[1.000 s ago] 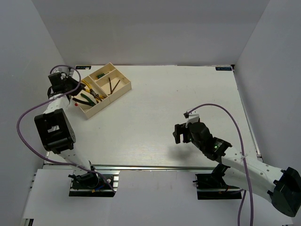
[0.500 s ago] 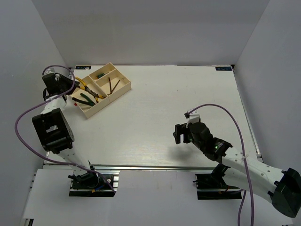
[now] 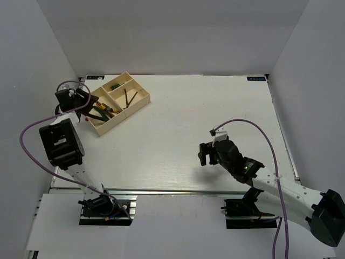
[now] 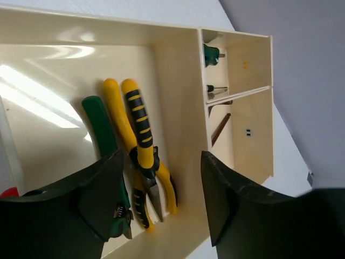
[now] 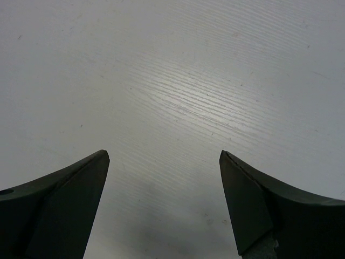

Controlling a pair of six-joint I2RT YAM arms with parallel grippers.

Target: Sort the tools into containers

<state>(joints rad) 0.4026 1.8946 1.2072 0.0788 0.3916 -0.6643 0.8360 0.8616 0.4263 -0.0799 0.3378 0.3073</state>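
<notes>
The cream tray (image 3: 138, 106) sits at the table's far left. Its long section holds yellow-handled pliers (image 4: 138, 141) and green-handled pliers (image 4: 100, 128), lying side by side. One small section holds a small green piece (image 4: 211, 54). The other small section holds thin dark rods (image 3: 128, 97). My left gripper (image 3: 89, 102) hangs over the long section's left end, open and empty, and the pliers show between its fingers (image 4: 102, 194). My right gripper (image 3: 204, 154) hovers open over bare table at the centre right, and nothing lies between its fingertips (image 5: 81, 183).
A small red object (image 3: 87, 120) lies on the table just left of the tray's near corner. White walls close in the table at the left, back and right. The left arm's purple cable (image 3: 32, 129) loops beside its base.
My left gripper's jaws have opened. Its wrist swung out left of the tray, then came back over the long section. The right arm has hardly moved.
</notes>
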